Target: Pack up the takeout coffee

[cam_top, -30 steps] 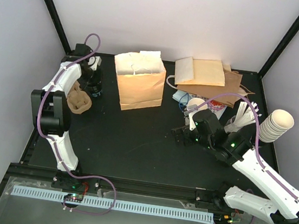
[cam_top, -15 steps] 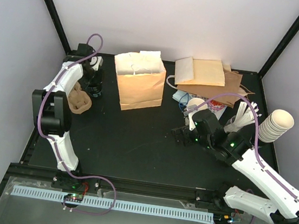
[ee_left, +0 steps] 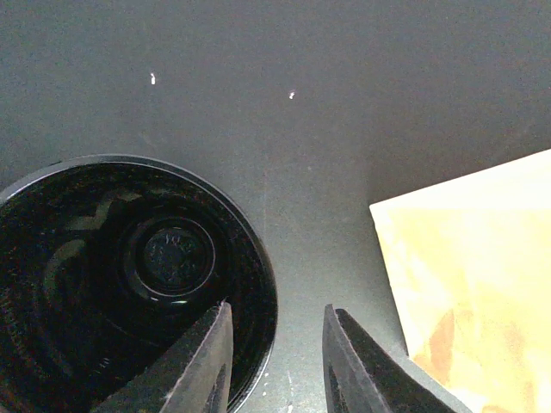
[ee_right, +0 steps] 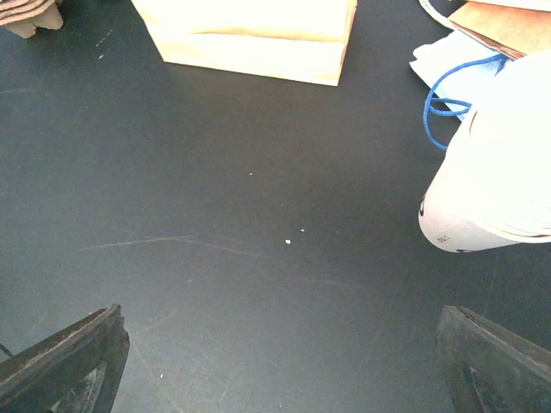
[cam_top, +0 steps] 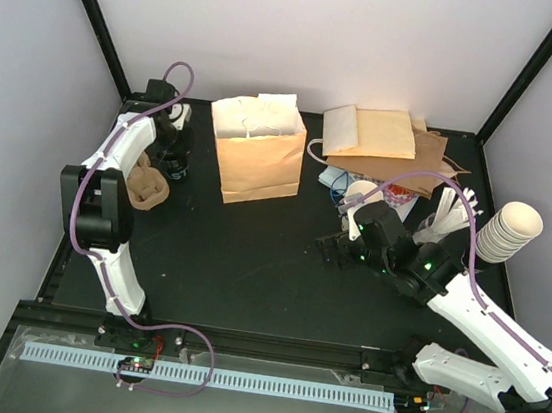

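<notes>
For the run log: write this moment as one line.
left gripper: part open, over edge of black cup | right gripper: wide open, empty, above table | brown bag: upright, open-topped

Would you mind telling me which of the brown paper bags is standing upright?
The brown bag at back centre stands upright with its mouth open; the other bags lie flat in a pile to its right.
</notes>
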Action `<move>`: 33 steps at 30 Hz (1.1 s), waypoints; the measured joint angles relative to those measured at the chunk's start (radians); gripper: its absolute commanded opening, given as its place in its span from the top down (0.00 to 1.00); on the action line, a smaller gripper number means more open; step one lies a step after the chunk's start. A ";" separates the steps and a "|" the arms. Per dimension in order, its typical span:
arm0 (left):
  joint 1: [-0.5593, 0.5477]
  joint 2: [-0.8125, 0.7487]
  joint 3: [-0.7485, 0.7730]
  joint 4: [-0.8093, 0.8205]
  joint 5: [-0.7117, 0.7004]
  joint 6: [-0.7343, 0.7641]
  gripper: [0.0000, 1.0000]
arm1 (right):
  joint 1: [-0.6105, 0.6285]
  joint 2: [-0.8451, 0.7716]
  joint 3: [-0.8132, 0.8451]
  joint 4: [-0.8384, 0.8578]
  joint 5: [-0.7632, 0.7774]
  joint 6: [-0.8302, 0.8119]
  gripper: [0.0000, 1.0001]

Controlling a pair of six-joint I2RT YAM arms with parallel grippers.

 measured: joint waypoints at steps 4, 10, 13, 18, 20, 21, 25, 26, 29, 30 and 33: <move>-0.001 0.000 0.001 -0.005 -0.013 -0.001 0.79 | 0.000 0.000 0.000 0.000 0.000 0.000 0.00; -0.004 0.000 0.002 -0.018 -0.032 0.002 0.78 | 0.000 0.000 0.000 0.000 0.000 0.000 0.00; -0.005 0.000 0.001 -0.025 -0.040 0.002 0.83 | 0.000 -0.002 -0.002 0.000 0.001 0.000 0.00; -0.010 0.000 0.002 -0.026 -0.052 0.003 0.88 | 0.000 -0.007 -0.010 -0.003 0.005 0.001 0.00; -0.014 0.000 0.002 -0.026 -0.060 0.003 0.91 | 0.000 -0.008 -0.011 -0.003 0.006 0.001 0.00; -0.016 0.000 0.002 -0.026 -0.064 0.003 0.92 | 0.000 -0.009 -0.011 -0.003 0.006 0.001 0.00; -0.028 0.000 0.002 -0.025 -0.086 0.011 0.95 | 0.000 -0.011 -0.011 -0.003 0.007 0.001 0.00; -0.031 0.000 0.001 -0.025 -0.092 0.012 0.96 | 0.000 -0.012 -0.011 -0.003 0.007 0.001 0.00; -0.044 0.000 0.002 -0.025 -0.113 0.018 0.97 | 0.000 -0.012 -0.013 -0.003 0.006 0.001 0.00; -0.047 0.000 0.002 -0.025 -0.118 0.019 0.97 | 0.000 -0.011 -0.013 -0.003 0.006 0.001 0.00; -0.053 0.000 0.002 -0.025 -0.135 0.020 0.98 | 0.000 -0.011 -0.014 -0.003 0.006 0.001 0.00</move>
